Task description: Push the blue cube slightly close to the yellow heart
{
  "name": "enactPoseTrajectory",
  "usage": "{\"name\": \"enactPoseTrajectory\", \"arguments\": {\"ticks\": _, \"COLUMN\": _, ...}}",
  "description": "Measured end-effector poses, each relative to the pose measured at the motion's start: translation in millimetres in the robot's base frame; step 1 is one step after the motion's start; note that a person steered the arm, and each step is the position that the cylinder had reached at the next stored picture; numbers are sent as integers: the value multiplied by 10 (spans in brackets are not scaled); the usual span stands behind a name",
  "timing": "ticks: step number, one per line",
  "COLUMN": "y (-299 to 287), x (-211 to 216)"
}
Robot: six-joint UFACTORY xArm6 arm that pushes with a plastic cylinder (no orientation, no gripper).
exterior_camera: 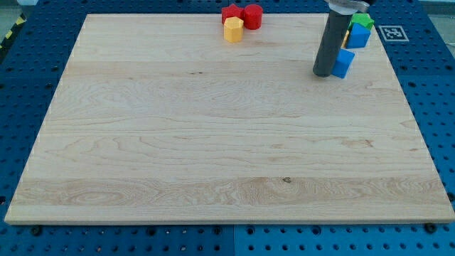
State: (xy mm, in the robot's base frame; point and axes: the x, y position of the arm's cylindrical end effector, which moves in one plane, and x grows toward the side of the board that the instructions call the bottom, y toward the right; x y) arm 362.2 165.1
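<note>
A small blue cube (344,62) lies near the view's top right. My tip (323,73) rests on the board just left of it, touching or nearly touching its left side. A yellow block (233,29), a hexagon as far as its shape can be made out, lies at the view's top centre, well to the left of the cube and the tip. The dark rod rises from the tip to the view's top edge.
Two red blocks (232,13) (252,16) sit against the yellow one at the board's top edge. A larger blue block (359,35), a green block (364,20) and a sliver of yellow-orange block (346,37) cluster behind the rod near the board's top right corner.
</note>
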Motion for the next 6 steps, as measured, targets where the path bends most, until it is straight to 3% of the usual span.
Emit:
{"name": "enactPoseTrajectory", "arguments": {"ticks": 3, "y": 0, "x": -199}}
{"name": "enactPoseTrajectory", "arguments": {"ticks": 4, "y": -9, "x": 145}}
{"name": "enactPoseTrajectory", "arguments": {"ticks": 6, "y": 461, "x": 145}}
